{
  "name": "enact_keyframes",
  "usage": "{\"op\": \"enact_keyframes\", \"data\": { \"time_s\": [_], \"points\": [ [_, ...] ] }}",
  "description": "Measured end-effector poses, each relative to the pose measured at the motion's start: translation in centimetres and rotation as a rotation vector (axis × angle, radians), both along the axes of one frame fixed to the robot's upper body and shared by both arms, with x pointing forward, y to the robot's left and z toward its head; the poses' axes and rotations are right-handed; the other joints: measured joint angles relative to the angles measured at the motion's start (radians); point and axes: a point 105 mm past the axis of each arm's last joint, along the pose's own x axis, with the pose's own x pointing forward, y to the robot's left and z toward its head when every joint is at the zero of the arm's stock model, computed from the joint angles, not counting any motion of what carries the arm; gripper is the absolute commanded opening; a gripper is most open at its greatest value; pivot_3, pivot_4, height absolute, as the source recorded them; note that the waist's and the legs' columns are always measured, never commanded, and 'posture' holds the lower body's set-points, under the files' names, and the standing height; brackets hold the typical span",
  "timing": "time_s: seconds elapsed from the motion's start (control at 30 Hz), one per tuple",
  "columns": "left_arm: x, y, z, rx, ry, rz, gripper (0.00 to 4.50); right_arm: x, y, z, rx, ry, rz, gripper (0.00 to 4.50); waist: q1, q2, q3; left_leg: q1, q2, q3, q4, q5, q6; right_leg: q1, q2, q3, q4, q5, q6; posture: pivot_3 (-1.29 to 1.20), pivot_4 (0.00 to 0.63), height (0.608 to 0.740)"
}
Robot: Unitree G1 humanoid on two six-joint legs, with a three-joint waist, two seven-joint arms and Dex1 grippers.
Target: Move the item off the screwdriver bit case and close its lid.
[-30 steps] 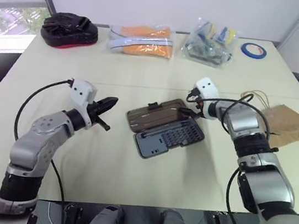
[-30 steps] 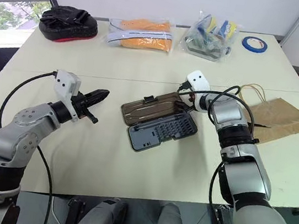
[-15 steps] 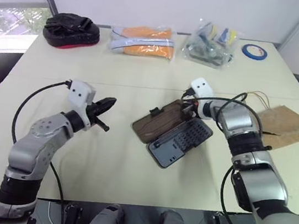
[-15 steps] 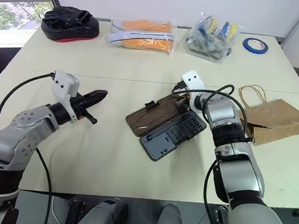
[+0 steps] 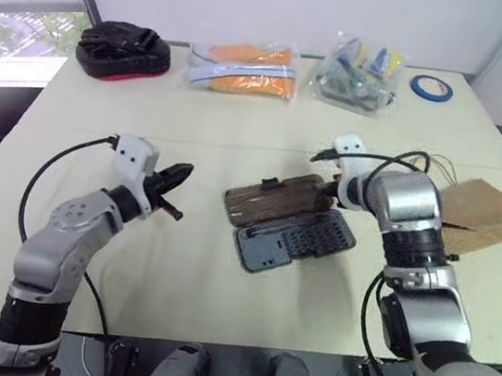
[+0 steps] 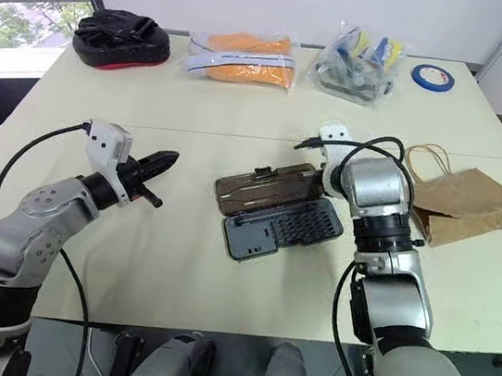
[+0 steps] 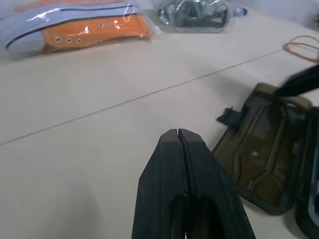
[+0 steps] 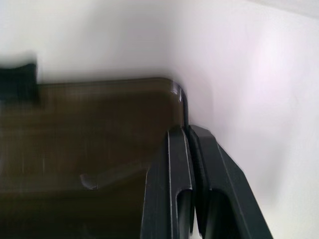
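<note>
The screwdriver bit case [image 5: 304,240] lies open at mid-table, its rows of bits showing. Its smoky-brown lid [image 5: 273,199] lies flat on the far side, latch tab pointing away from me. My right gripper [image 5: 329,192] points down at the lid's right corner. In the right wrist view its fingers [image 8: 174,164] are shut, with the lid's [image 8: 99,129] thin rim running in between the tips. The item, a brown paper bag [image 5: 480,209], lies on the table right of the case, clear of it. My left gripper [image 5: 183,175] hovers shut and empty left of the case.
Along the far edge stand a black-and-red pouch [image 5: 121,50], a clear bag of orange shoes [image 5: 243,67], another clear bag [image 5: 361,73] and a blue tape roll [image 5: 431,86]. Bare tabletop [image 5: 173,280] lies in front of the case.
My right gripper closed on the lid's corner and its wrist turned. The case swung with it, first steeper and rightward, then back to a flatter angle. The left arm stayed put.
</note>
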Motion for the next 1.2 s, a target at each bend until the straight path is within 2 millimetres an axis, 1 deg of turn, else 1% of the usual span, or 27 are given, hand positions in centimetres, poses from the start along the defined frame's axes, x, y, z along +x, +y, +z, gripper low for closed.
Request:
{"op": "enact_keyframes", "data": {
  "time_s": [0.07,0.17,0.37,0.63,0.77,0.97,1.2],
  "points": [
    [0.0,0.0,0.0,0.000,0.000,-0.002,0.00,-1.1,0.2,0.0,0.020,0.038,-0.034,0.04,-0.004,0.000,0.000,0.000,0.000,0.000,0.000,0.000,0.000,0.000,0.000,0.000,0.000,0.000,0.000,0.00,0.150,0.740],
    [0.0,-0.2,0.0,-0.002,0.000,-0.013,0.00,-1.9,0.8,-0.2,0.046,0.051,-0.036,0.04,-0.009,0.000,0.000,0.000,0.001,0.000,0.000,0.000,0.000,-0.001,0.000,0.000,0.000,0.000,0.000,0.00,0.150,0.740],
    [0.2,-0.5,0.8,-0.001,-0.024,-0.031,0.00,-2.0,1.5,-0.3,0.086,0.050,-0.036,0.04,-0.010,0.000,0.000,0.000,0.000,0.001,0.000,0.000,0.000,-0.001,0.000,0.000,0.000,0.000,0.000,0.00,0.150,0.740],
    [0.2,-0.5,0.7,0.000,-0.020,-0.038,0.00,-1.8,1.0,-0.3,0.085,0.108,-0.032,0.04,-0.009,0.000,0.000,0.000,0.000,0.001,0.000,0.000,0.000,-0.001,0.000,0.000,0.000,0.000,0.000,0.00,0.150,0.740],
    [0.2,-0.5,0.7,0.001,-0.020,-0.036,0.00,-2.1,0.4,-0.2,0.073,0.149,-0.012,0.04,-0.005,0.000,0.000,0.000,0.000,0.001,0.000,0.000,0.000,0.000,0.000,0.000,0.000,0.000,0.000,0.00,0.150,0.740],
    [0.2,-0.5,0.6,0.004,-0.020,-0.032,0.00,-3.5,-0.6,0.0,0.040,0.266,0.013,0.04,-0.001,0.000,0.000,0.000,0.000,0.001,-0.001,0.000,0.000,0.001,0.000,-0.001,-0.002,0.000,0.000,0.00,0.150,0.740],
    [0.2,-0.4,0.6,0.006,-0.021,-0.031,0.00,-5.2,-0.3,-0.2,0.017,0.378,0.037,0.04,-0.002,0.000,0.000,0.000,0.000,0.002,-0.002,0.000,0.000,0.001,0.000,-0.001,-0.002,0.000,0.000,0.00,0.150,0.740]
  ]
}}
